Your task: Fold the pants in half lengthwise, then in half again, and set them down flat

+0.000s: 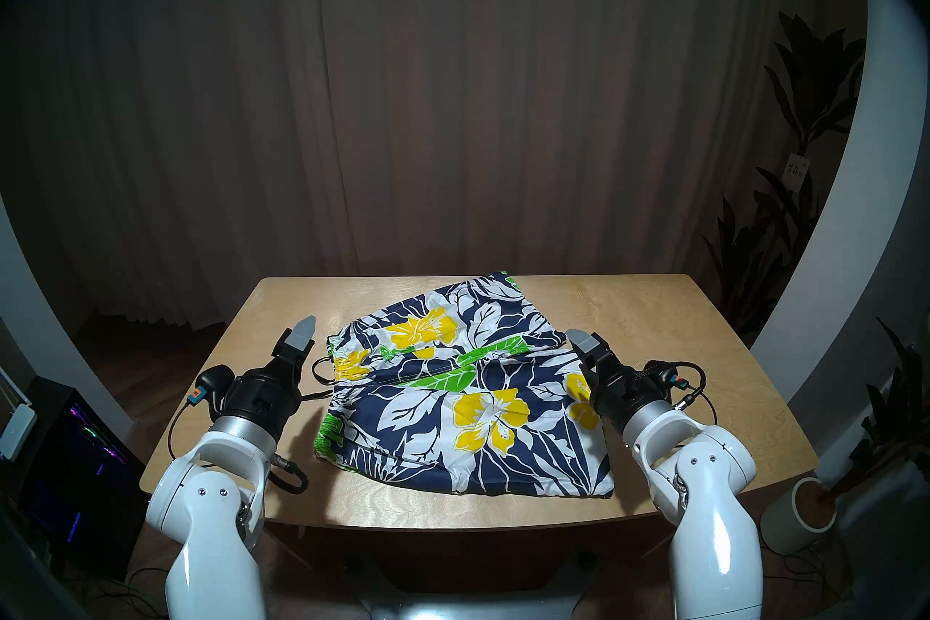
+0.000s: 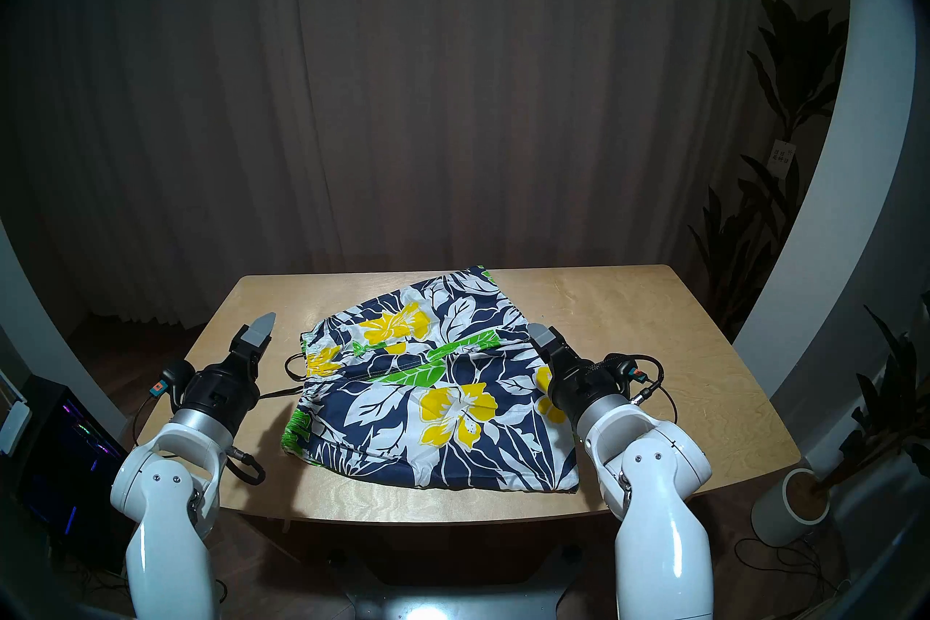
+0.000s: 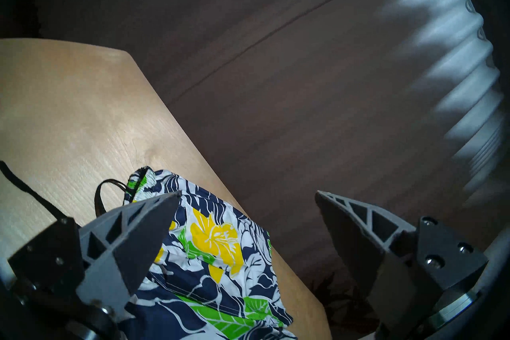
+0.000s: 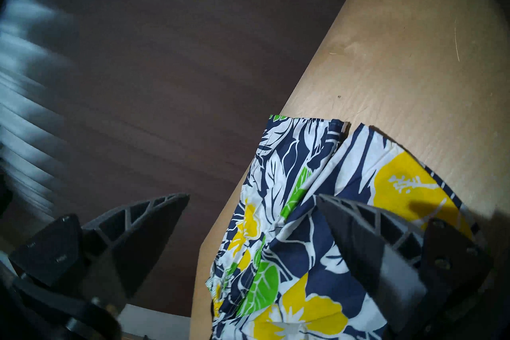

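The pants (image 1: 468, 402) are navy shorts with white leaves, yellow flowers and green leaves. They lie spread flat on the wooden table (image 1: 654, 327), waistband to the left and both legs pointing right. The black drawstring (image 1: 322, 370) trails off the waistband to the left. My left gripper (image 1: 302, 334) hovers open and empty just left of the waistband's far end. My right gripper (image 1: 578, 339) hovers open and empty over the right side, near the gap between the legs. The left wrist view shows the waistband corner (image 3: 138, 179) beyond the open left gripper (image 3: 248, 193). The right wrist view shows the leg hems (image 4: 345, 129) beyond the open right gripper (image 4: 252, 196).
A dark computer tower (image 1: 75, 453) with coloured lights stands on the floor at the left. A white plant pot (image 1: 800, 518) and dark plants stand at the right. A brown curtain hangs behind the table. Bare tabletop shows left, right and in front of the shorts.
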Action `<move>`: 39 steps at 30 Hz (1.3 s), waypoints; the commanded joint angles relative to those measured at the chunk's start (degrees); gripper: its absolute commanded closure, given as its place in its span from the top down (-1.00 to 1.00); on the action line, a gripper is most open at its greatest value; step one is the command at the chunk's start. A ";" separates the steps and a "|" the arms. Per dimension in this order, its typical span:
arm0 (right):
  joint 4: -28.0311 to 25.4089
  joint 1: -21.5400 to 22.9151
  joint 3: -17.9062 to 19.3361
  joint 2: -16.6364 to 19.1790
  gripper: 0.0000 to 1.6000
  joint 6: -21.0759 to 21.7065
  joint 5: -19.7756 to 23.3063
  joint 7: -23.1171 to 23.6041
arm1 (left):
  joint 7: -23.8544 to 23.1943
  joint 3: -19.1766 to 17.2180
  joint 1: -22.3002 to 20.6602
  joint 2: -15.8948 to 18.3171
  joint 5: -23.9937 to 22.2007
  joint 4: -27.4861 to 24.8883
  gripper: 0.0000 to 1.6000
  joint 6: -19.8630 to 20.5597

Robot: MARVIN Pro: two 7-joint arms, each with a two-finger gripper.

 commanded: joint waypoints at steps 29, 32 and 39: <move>-9.85 -3.51 4.01 -2.41 1.00 -4.61 42.03 -29.72 | 17.55 -9.03 -0.68 -1.26 -22.65 -2.30 1.00 17.11; -11.44 -4.87 4.11 -2.79 1.00 -7.48 45.42 -32.87 | 19.42 -10.28 0.78 -2.17 -24.67 -2.98 1.00 17.58; -14.68 -6.62 4.19 -3.34 1.00 -14.82 53.29 -41.27 | 23.66 -11.80 3.91 -4.23 -30.43 -5.18 1.00 18.77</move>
